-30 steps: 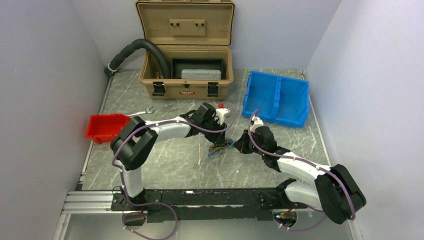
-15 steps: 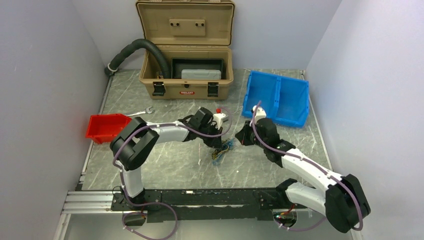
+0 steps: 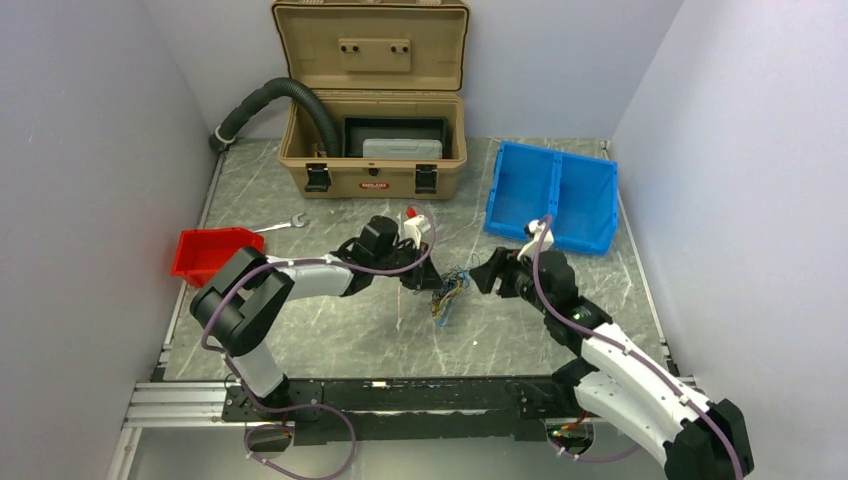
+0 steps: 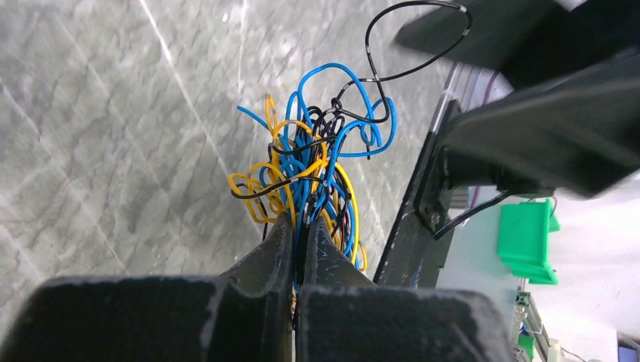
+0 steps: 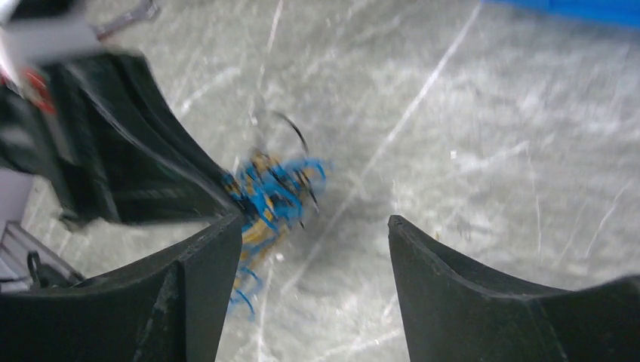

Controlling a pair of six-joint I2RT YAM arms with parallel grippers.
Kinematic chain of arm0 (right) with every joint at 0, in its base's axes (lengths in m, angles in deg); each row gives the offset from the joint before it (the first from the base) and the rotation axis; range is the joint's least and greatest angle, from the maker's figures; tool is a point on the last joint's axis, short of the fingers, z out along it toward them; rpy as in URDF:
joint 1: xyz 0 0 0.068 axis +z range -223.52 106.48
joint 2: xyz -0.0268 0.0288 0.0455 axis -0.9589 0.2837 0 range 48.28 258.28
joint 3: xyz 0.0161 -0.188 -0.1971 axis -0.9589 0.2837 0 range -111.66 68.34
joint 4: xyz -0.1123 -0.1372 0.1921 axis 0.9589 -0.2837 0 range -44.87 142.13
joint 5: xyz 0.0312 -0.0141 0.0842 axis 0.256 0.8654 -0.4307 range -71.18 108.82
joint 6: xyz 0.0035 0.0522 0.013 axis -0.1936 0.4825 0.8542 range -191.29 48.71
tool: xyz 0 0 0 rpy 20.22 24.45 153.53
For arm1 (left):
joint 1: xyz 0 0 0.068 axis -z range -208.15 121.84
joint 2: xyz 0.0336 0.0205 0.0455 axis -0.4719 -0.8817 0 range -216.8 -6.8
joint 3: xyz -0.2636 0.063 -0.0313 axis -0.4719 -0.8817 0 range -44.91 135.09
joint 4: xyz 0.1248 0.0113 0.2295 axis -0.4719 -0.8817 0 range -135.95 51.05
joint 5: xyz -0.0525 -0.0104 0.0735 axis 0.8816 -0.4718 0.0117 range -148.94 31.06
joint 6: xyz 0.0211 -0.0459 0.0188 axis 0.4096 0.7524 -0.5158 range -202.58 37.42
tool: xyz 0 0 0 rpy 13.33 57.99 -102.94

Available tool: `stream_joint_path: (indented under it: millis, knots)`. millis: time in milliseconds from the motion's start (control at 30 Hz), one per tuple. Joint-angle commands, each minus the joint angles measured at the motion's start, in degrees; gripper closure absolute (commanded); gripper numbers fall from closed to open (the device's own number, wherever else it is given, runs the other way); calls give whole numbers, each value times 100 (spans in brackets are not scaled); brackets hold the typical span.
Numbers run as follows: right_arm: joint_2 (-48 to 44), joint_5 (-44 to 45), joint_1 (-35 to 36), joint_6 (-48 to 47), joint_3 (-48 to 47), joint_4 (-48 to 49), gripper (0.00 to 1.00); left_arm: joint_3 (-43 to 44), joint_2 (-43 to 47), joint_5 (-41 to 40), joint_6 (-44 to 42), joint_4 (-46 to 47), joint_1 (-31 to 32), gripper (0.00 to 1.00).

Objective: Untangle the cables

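Note:
A tangled bundle of blue, yellow and black cables (image 3: 447, 296) hangs just above the marble table, mid-way between the two arms. My left gripper (image 3: 433, 284) is shut on the bundle's near strands; in the left wrist view the cables (image 4: 317, 173) fan out beyond the closed fingertips of that gripper (image 4: 300, 222). My right gripper (image 3: 484, 278) stands open just right of the bundle, apart from it. In the right wrist view the cables (image 5: 273, 192) lie blurred beyond its left finger (image 5: 211, 256), and nothing sits between the tips of the right gripper (image 5: 315, 220).
An open tan toolbox (image 3: 372, 150) with a black hose (image 3: 275, 95) stands at the back. A blue divided bin (image 3: 553, 195) is at the back right, a red bin (image 3: 210, 253) at the left edge, and a wrench (image 3: 281, 225) lies beside it.
My left gripper closed on the bundle and lifted it slightly. My right gripper was shut at the bundle and has now opened and drawn back to the right.

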Motion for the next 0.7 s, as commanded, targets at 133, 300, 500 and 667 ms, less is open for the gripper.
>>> stream_joint_path:
  millis: [133, 300, 500, 667]
  knots:
    - [-360, -1214, -19, 654, 1246, 1813, 26, -146, 370, 347, 747, 1299, -42, 100]
    - [-97, -2059, -13, 660, 1449, 2929, 23, -231, 348, 448, 1143, 1784, -35, 100]
    - [144, -2085, -14, 702, 1326, 3207, 24, -253, 433, 479, 1146, 1778, -28, 100]
    - [558, -1954, -17, 787, 1193, 3339, 39, -243, 464, 630, 1258, 1923, -16, 100]
